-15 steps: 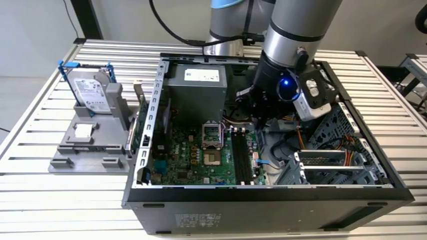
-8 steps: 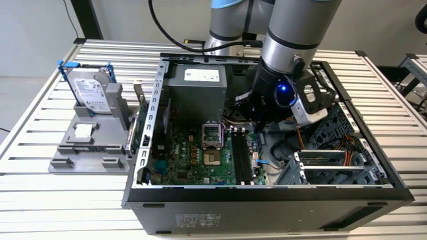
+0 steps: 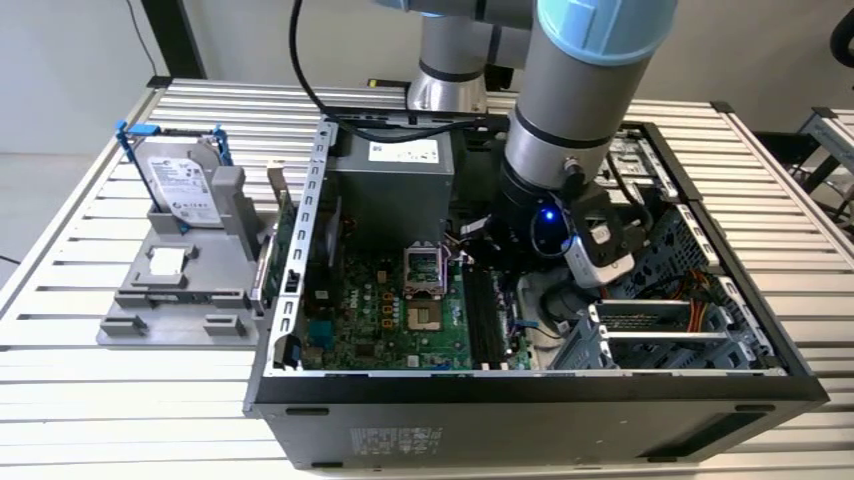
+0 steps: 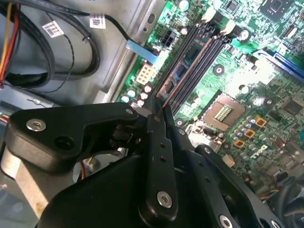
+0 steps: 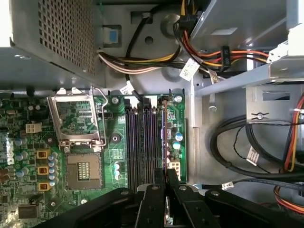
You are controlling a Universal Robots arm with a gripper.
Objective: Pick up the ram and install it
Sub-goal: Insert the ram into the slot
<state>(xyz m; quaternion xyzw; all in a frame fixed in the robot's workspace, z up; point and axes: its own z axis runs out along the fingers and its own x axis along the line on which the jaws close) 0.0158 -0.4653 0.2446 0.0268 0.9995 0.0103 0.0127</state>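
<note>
The ram [image 5: 164,137] is a long thin stick seen edge-on, held between my fingers and lined up along the outermost of the long black motherboard slots [image 5: 140,142], the one nearest the case's cable side. In the second wrist view its dark face with chips [image 4: 187,66] runs away from my fingertips over the same slots. My gripper [image 5: 165,183] [image 4: 159,114] is shut on the ram's near end. Whether the stick sits down in the slot I cannot tell. In the exterior view the arm's wrist [image 3: 561,230] reaches down into the open computer case [image 3: 534,385].
The CPU socket [image 5: 78,118] lies beside the slots, the grey power supply [image 3: 394,190] behind it. Loose black and coloured cables [image 5: 237,147] and a metal drive cage [image 3: 667,330] crowd the slots' other side. Outside the case, a silver hard drive [image 3: 180,185] stands on a grey fixture [image 3: 174,290].
</note>
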